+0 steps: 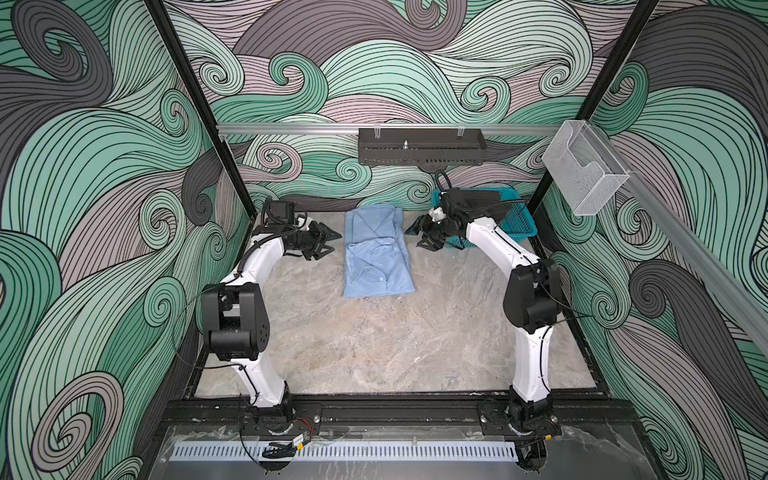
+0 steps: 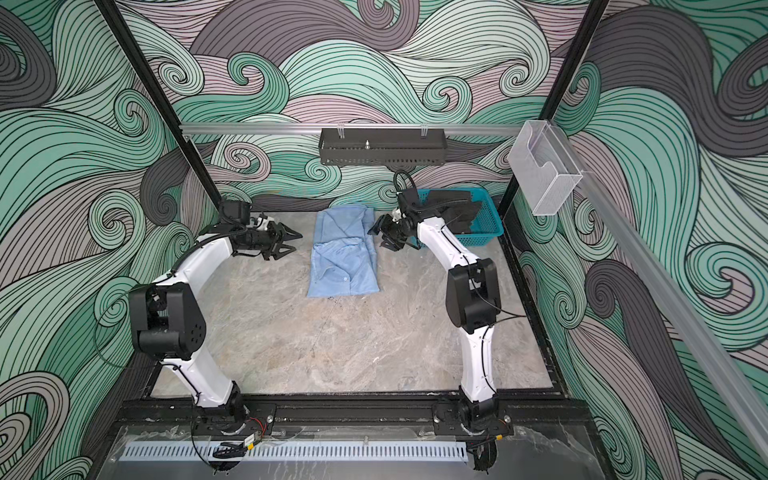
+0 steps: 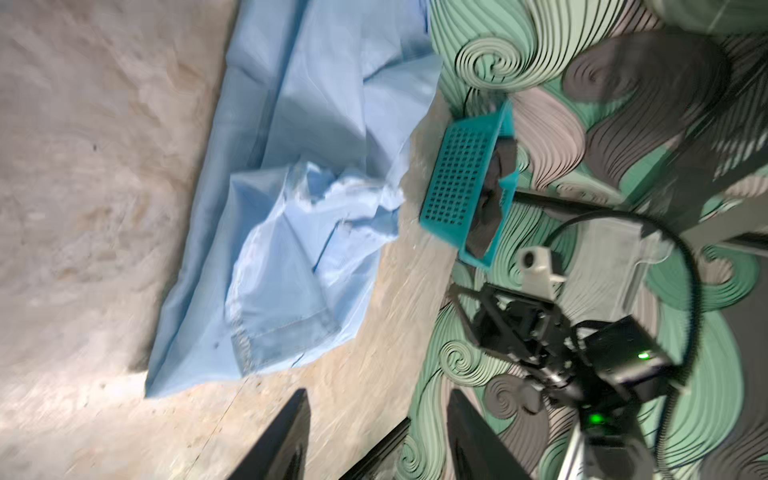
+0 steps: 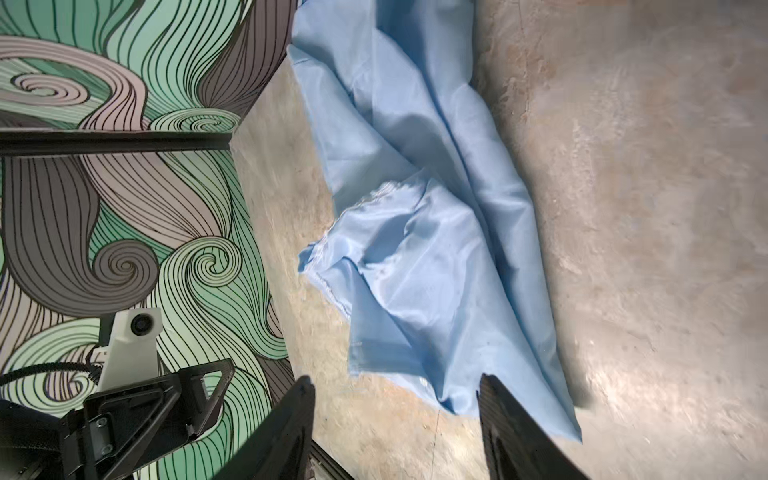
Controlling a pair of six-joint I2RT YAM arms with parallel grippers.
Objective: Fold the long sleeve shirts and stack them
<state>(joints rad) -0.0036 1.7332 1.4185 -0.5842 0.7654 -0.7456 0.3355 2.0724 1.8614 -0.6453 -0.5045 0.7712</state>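
Both grippers were open and held nothing. In both top views the left gripper (image 1: pixel 330 244) hung just beside the shirt on one side. The right gripper (image 1: pixel 414 237) hung very near it on the other side. No cloth sat between the fingers of either one.

The big grey table (image 1: pixel 374 353) was mostly bare. The light blue shirt (image 1: pixel 376 253) lay flat on it, toward the back and in the middle, between the two grippers. Its sides and long sleeves looked folded in already, so it made one long, thin strip. That part of the job seemed done.

The strip was long, though, so I think it needed folding end to end to make a small, neat pack. After that it would need to go on a pile. I saw no pile and no second shirt on the table.

The teal basket (image 1: pixel 515 224) stood at the back, behind the right arm, with something dark inside that I could not name.

One small white button (image 2: pixel 344 277) showed near the front end of the shirt
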